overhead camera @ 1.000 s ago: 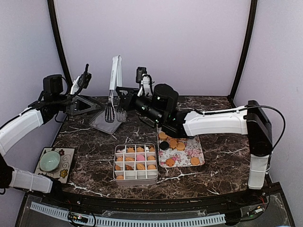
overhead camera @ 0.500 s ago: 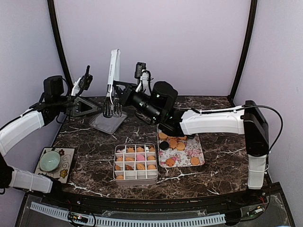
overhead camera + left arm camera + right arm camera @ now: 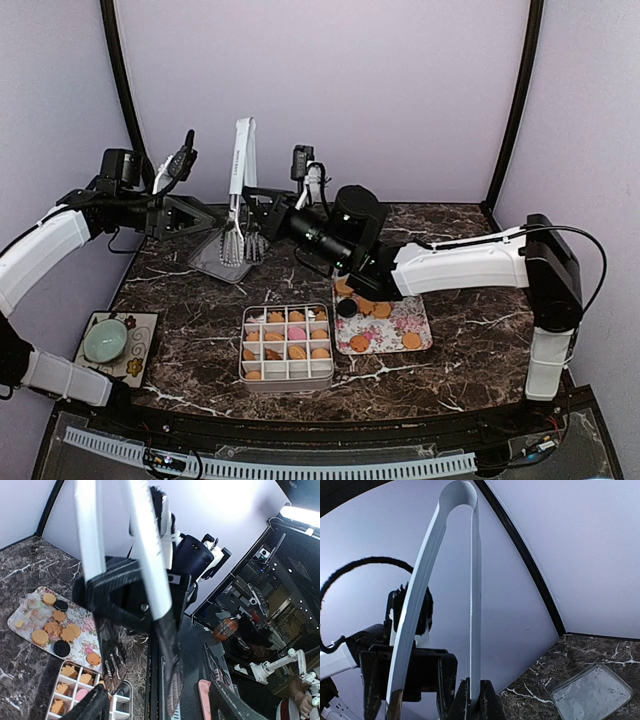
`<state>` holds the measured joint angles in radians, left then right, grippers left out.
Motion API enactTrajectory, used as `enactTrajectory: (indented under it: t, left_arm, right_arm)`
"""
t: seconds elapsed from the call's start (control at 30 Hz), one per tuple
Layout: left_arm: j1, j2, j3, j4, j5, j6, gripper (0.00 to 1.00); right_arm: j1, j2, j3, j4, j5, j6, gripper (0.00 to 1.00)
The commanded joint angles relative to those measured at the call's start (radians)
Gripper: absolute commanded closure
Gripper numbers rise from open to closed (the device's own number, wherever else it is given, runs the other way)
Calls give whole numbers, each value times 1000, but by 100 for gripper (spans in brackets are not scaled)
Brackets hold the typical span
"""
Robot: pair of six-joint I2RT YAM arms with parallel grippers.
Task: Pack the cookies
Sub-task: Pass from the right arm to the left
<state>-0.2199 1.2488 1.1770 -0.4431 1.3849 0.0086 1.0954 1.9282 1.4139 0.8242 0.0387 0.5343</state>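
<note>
The cookies lie on a flower-patterned tray (image 3: 420, 322) (image 3: 30, 611) and in a white divided box (image 3: 287, 345) (image 3: 75, 690). Metal tongs (image 3: 240, 185) (image 3: 470, 580) (image 3: 145, 555) stand upright at the back left, tips down. My right gripper (image 3: 262, 213) (image 3: 475, 702) is shut on one arm of the tongs, low down. From the left, my left gripper (image 3: 207, 219) (image 3: 160, 712) stands open, its fingers (image 3: 85, 710) spread on either side of the tongs' tips and not touching them.
A clear plastic lid (image 3: 222, 263) (image 3: 592, 692) lies on the marble table under the tongs. A green bowl (image 3: 105, 340) on a patterned mat sits at the front left. Black frame posts rise at both back corners.
My left gripper has stayed beside the tongs. The right gripper, still holding the tongs, has barely moved.
</note>
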Motion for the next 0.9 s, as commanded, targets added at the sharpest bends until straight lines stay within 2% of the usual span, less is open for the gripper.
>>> enactTrajectory:
  t: [0.0,0.27,0.57,0.63,0.73,0.8,0.87]
  left_arm:
    - [-21,-22,-53,41,13,-33,34]
    - [-33,-39,-96,60,96,-49,51]
    - [-40,-51,-118,114,141,-91,66]
    - [-42,-51,-120,130,150,-104,74]
    - [-41,-51,-117,130,155,-97,99]
    - [-42,-48,-105,89,153,-60,100]
    - [-42,-39,-87,28,143,-3,100]
  right_arm:
    - [10,16,83,109,-26,29,100]
    - [11,87,163,152,-32,31,100]
    - [13,122,202,142,-35,19,100]
    - [14,126,203,142,-36,19,100]
    - [14,121,198,132,-54,21,99]
    - [9,98,189,91,-88,13,82]
    - [-9,62,160,56,-127,24,55]
